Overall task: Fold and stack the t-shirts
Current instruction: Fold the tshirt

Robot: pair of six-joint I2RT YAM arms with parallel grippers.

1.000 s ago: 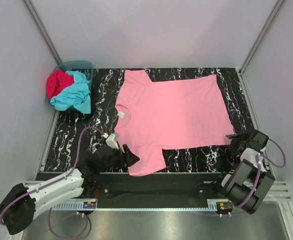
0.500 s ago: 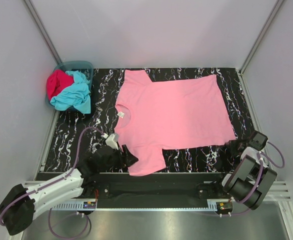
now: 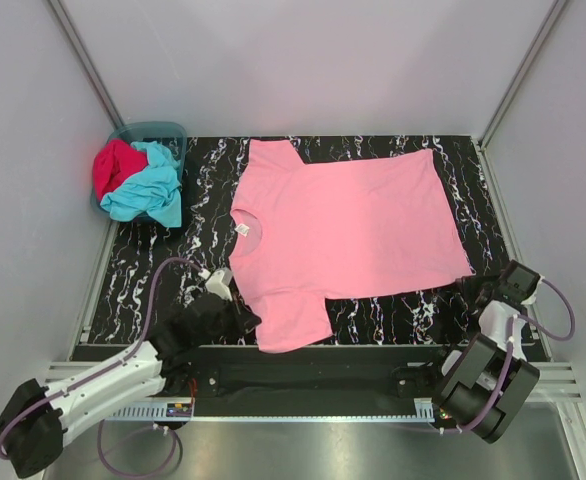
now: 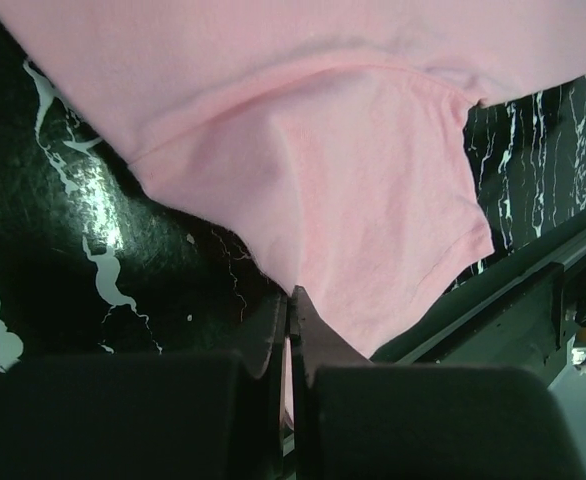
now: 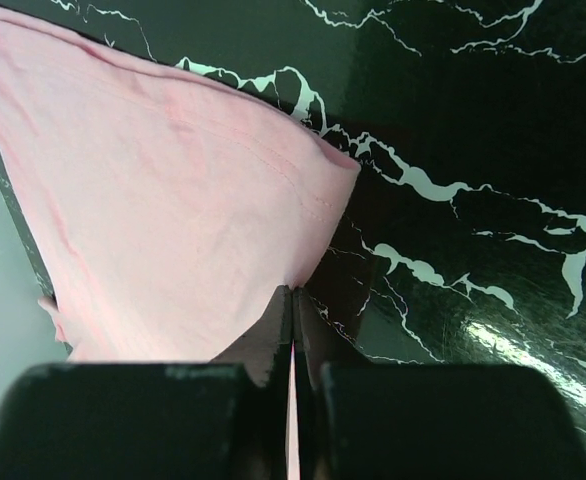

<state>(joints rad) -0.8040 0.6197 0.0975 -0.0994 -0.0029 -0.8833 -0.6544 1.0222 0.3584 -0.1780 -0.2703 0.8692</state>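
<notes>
Left hand (image 4: 291,300), open a second ago, is now closed flat on the edge of the near sleeve (image 4: 373,200) of the pink t-shirt (image 3: 343,225). Right hand (image 5: 293,295) has likewise closed, pinching the shirt's near hem corner. The shirt lies spread flat on the worktop (image 3: 153,270), collar to the left. With both near-edge grips apparently secured, the first fold can probably begin. The turquoise t-shirt (image 3: 148,195) and the red t-shirt (image 3: 113,165) sit bunched in the basket (image 3: 151,129) at far left, unfolded.
</notes>
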